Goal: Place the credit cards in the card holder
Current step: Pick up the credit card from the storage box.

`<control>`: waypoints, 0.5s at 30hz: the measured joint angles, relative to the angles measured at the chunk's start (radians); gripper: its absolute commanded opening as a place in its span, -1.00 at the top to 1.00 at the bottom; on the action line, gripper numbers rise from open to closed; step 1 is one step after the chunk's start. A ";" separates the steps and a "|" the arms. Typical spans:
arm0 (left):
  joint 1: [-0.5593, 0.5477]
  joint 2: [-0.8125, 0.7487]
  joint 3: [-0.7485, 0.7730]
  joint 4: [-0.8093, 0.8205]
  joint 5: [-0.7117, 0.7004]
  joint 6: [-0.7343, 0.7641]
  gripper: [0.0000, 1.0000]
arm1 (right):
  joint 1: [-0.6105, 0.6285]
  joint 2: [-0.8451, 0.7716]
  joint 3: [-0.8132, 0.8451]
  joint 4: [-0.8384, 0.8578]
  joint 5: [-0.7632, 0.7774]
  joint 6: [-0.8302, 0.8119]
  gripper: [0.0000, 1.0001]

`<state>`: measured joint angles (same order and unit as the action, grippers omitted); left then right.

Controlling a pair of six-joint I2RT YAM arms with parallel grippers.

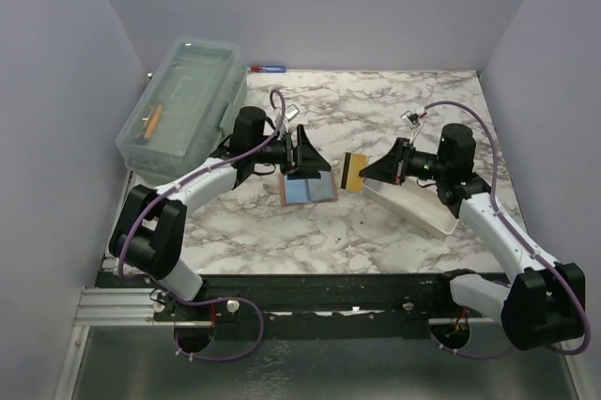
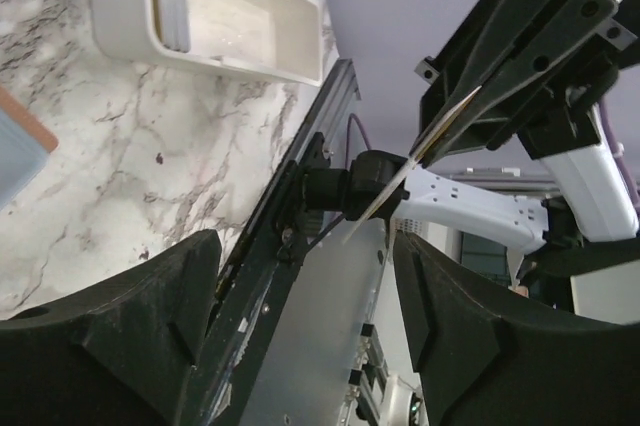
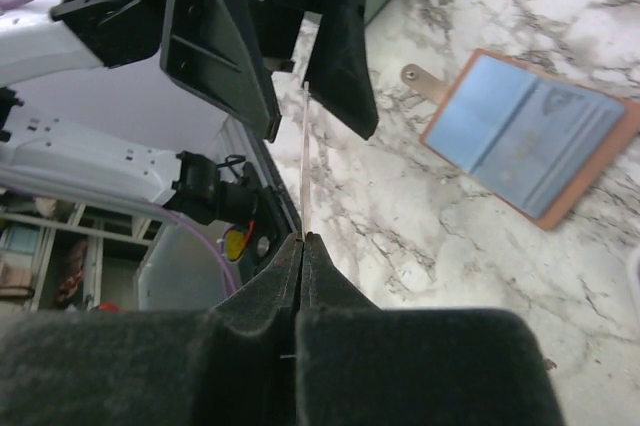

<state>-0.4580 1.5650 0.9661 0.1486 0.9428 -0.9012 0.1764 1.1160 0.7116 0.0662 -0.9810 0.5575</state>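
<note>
Starting from the left edge of the bench (image 1: 282, 240), you are holding the left claw (image 1: 310, 158) spread wide and empty, hanging well above the card holder (image 1: 308, 191). The holder is lying open and flat about midway between the left and right edges. To its right you are pinching the tan-gold card (image 1: 354, 171) in the right claw (image 1: 368, 173), which is clamped tight on one end. The card is raised off the bench and pointing at the left claw. The white tray (image 1: 427, 207) is sitting under that arm, toward the right edge. This is looking like a handover, so you are wanting the card's free end centred and well inside the left fingers before closing them. You are also wanting a firm left grip before releasing on the right, since a thin card caught by its tip will probably swivel. The overhead view is giving you the layout but hiding how far the card is reaching. Both wrist views are showing the card edge-on, lined up with the gap, though neither is settling whether it has entered. The right wrist view is showing the holder's pale blue inside, and I cannot tell whether that is a card.
</note>
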 measured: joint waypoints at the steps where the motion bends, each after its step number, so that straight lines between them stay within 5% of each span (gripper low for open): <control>1: 0.002 0.000 0.000 0.027 0.015 -0.013 -0.45 | 0.000 0.002 -0.001 0.018 -0.026 0.006 0.99; 11: -0.039 -0.030 -0.015 0.232 0.108 -0.108 -0.23 | 0.000 0.038 -0.027 0.166 -0.168 0.087 0.99; 15: -0.060 -0.030 -0.021 0.268 0.116 -0.132 0.07 | 0.007 0.052 -0.035 0.211 -0.174 0.124 0.99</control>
<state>-0.5175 1.5352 0.9447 0.4164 1.0584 -1.0332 0.1833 1.1683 0.6765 0.2775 -1.1549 0.6811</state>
